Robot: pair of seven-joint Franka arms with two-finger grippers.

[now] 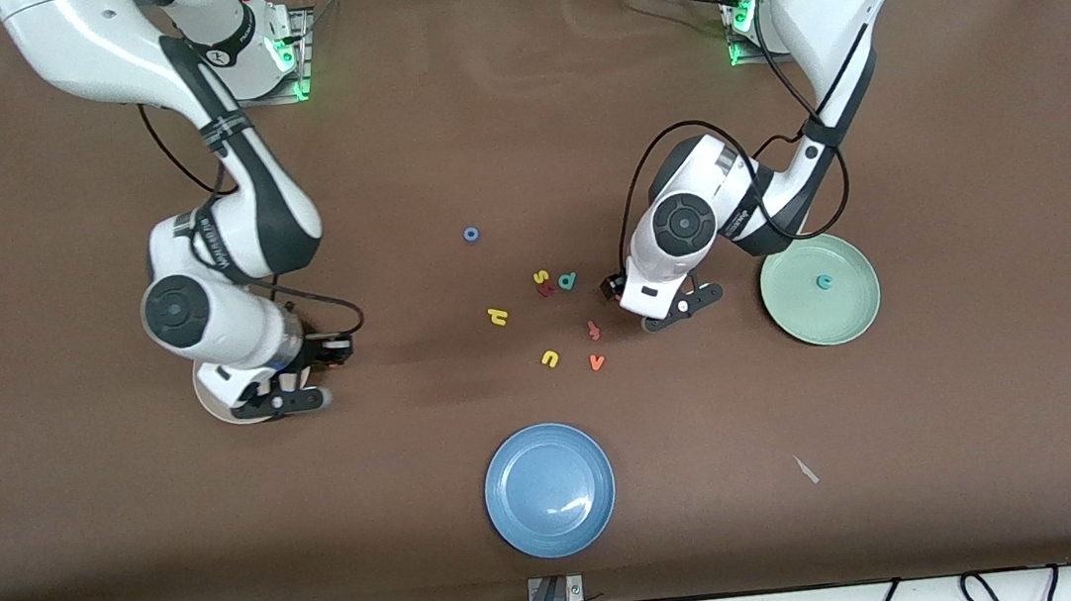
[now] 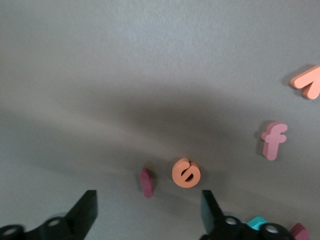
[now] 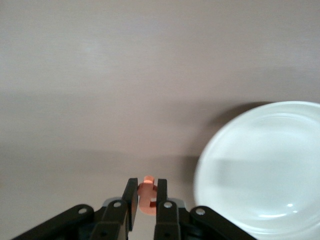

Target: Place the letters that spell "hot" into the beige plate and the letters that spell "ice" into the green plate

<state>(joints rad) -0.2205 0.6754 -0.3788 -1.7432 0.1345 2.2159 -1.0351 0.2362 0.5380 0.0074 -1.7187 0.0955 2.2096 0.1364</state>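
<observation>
My right gripper (image 1: 282, 402) hangs beside the beige plate (image 1: 211, 402), shut on the orange "t" (image 3: 148, 194); the plate's rim (image 3: 260, 170) shows beside it. My left gripper (image 1: 683, 308) is low over the table beside the green plate (image 1: 823, 320), fingers wide open (image 2: 148, 197). On the cloth between those fingers lie the dark red "i" (image 2: 146, 182) and the orange "e" (image 2: 185, 173), both hidden under the hand in the front view. The teal "c" (image 1: 824, 282) lies in the green plate. The blue "o" (image 1: 471, 235) and yellow "h" (image 1: 497, 316) lie mid-table.
Other loose letters lie mid-table: a yellow "s" (image 1: 541, 277), teal "d" (image 1: 568, 281), yellow "u" (image 1: 551, 359), orange "v" (image 1: 597, 363) and reddish "f" (image 1: 592, 330). A blue plate (image 1: 549, 489) sits nearest the front camera.
</observation>
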